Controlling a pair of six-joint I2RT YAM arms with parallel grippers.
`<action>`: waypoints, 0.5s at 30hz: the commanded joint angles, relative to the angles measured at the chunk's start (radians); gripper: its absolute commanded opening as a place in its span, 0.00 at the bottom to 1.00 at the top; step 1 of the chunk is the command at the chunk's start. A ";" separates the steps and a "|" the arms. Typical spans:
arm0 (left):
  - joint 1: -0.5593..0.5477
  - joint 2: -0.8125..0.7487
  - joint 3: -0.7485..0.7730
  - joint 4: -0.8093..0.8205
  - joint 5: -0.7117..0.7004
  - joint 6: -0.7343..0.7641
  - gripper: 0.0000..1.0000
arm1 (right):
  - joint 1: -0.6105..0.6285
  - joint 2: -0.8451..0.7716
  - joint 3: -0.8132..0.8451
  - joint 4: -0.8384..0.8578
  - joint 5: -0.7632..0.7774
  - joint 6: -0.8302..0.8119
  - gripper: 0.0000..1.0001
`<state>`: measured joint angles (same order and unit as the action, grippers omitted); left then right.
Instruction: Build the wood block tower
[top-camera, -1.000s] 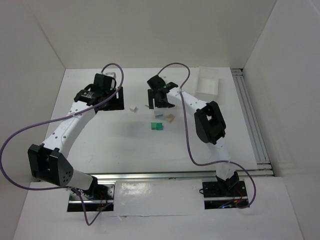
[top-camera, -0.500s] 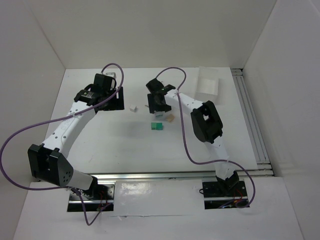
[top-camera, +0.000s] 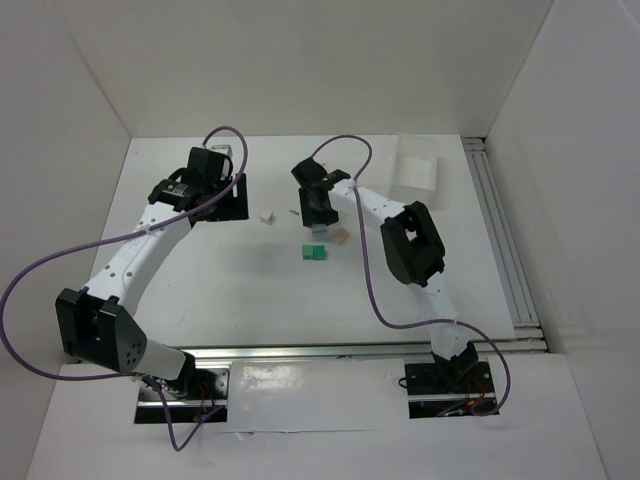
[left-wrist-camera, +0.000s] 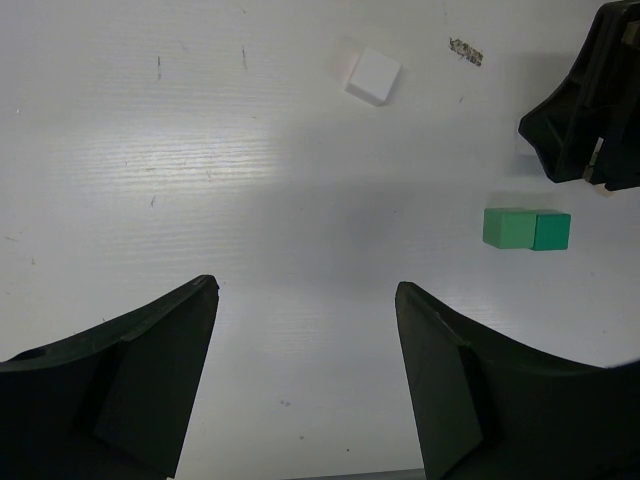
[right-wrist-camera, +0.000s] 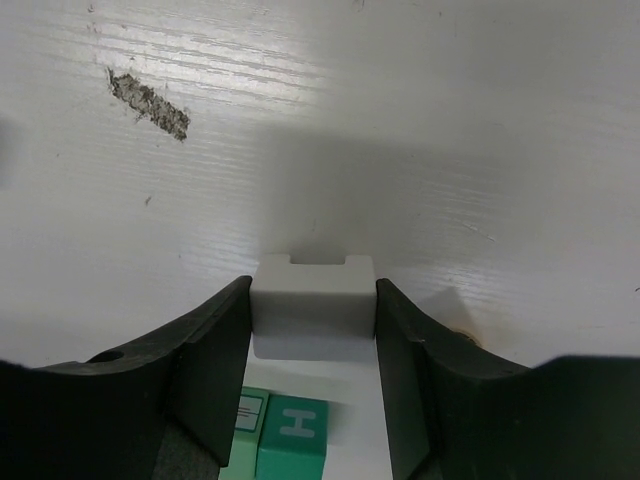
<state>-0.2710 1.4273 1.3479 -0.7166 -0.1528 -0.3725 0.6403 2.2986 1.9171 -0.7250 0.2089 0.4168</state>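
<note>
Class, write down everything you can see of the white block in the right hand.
The white block is a small matte cuboid with softly rounded edges and a shallow rectangular notch cut into one edge. It sits level, pinched on two opposite sides by the dark fingers of the right hand. It hangs just beyond two green blocks, over the white table. Whether it touches either is unclear.
</note>
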 joint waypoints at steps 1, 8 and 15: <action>-0.004 -0.024 -0.001 0.009 -0.010 -0.008 0.84 | 0.015 -0.068 0.010 -0.007 0.056 0.053 0.42; -0.004 -0.051 -0.012 0.009 -0.001 -0.017 0.84 | 0.059 -0.263 -0.131 0.042 0.133 0.175 0.42; -0.004 -0.073 -0.041 0.009 -0.001 -0.017 0.84 | 0.133 -0.317 -0.246 0.033 0.123 0.266 0.42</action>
<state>-0.2710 1.3952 1.3144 -0.7181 -0.1520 -0.3733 0.7406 2.0144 1.7145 -0.7025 0.3111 0.6086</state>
